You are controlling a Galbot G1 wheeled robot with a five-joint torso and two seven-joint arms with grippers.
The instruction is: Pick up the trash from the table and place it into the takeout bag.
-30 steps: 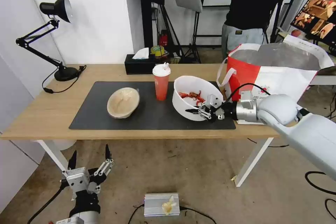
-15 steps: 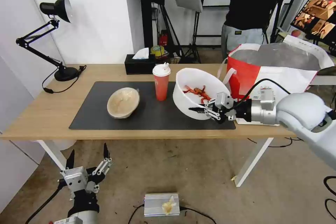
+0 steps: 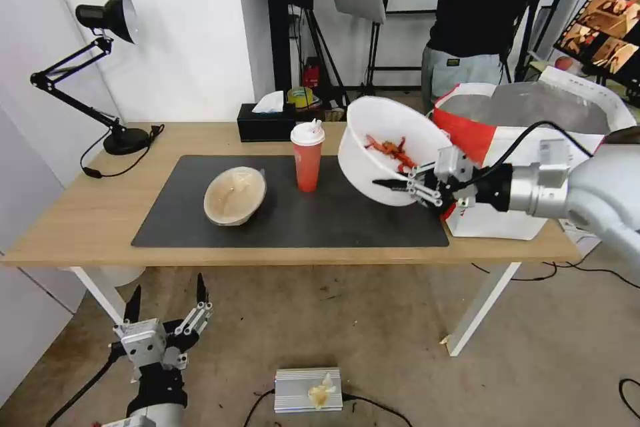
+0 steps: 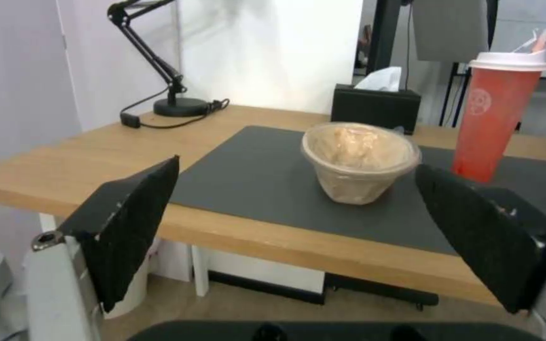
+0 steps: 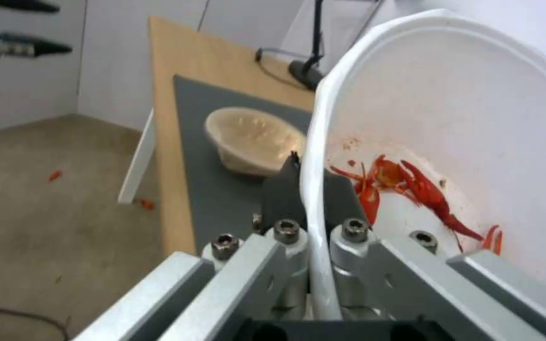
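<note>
My right gripper (image 3: 400,185) is shut on the rim of the white round bowl (image 3: 387,147), holding it tilted above the table (image 3: 80,220) beside the takeout bag (image 3: 527,140). Red food scraps (image 5: 405,182) lie inside the bowl, and the rim is pinched between the fingers (image 5: 279,189) in the right wrist view. The red cup with white lid (image 3: 307,155) stands on the dark mat (image 3: 293,220). The beige paper bowl (image 3: 235,195) sits left of it, also seen as the paper bowl (image 4: 358,161). My left gripper (image 3: 167,300) hangs open below the table's front edge.
A black tissue box (image 3: 265,121) stands at the back of the table, and a black desk lamp (image 3: 100,67) at the far left. A person in black stands behind the bag. A silver box (image 3: 308,389) lies on the floor.
The right gripper has lifted the white bowl off the mat and carried it up and right toward the bag. The left arm barely moved.
</note>
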